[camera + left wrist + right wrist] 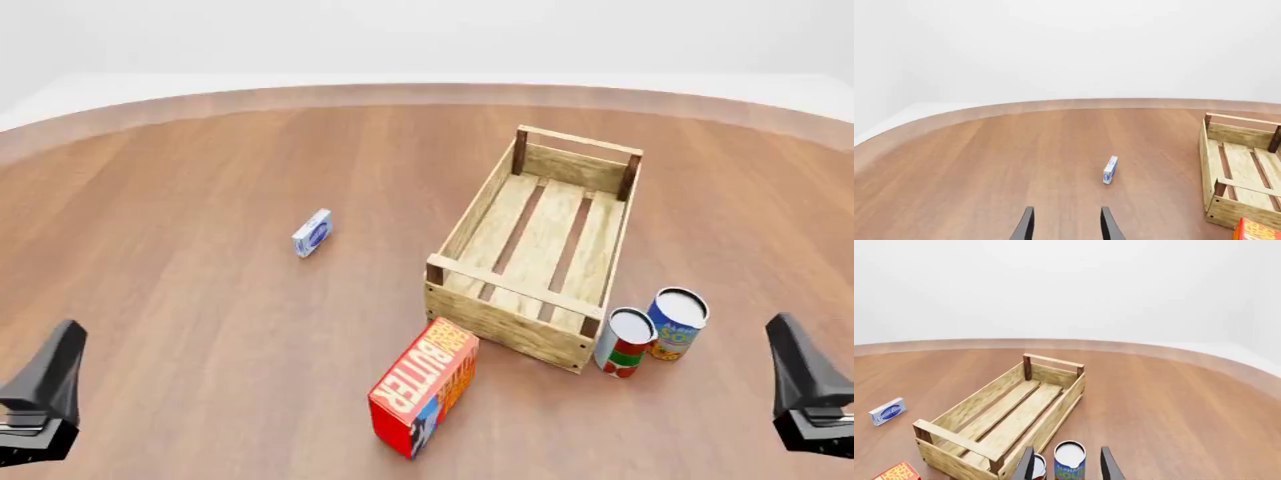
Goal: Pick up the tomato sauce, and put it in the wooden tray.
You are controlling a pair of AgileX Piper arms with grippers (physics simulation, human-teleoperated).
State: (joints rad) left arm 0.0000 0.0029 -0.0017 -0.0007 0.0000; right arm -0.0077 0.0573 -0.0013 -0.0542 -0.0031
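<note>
Tomato sauce (623,341) right of wooden tray (539,247)

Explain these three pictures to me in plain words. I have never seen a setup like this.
This is a computer-simulated robot with two arms at a wooden table. The wide picture looks down from behind the arms; the left gripper and right gripper show at its lower corners. The other two pictures come from cameras on each arm's wrist. On the table: a wooden tray, the tomato sauce, a blue-and-yellow can, a butter box and a small blue-white packet. Both grippers are open, holding nothing.
</note>
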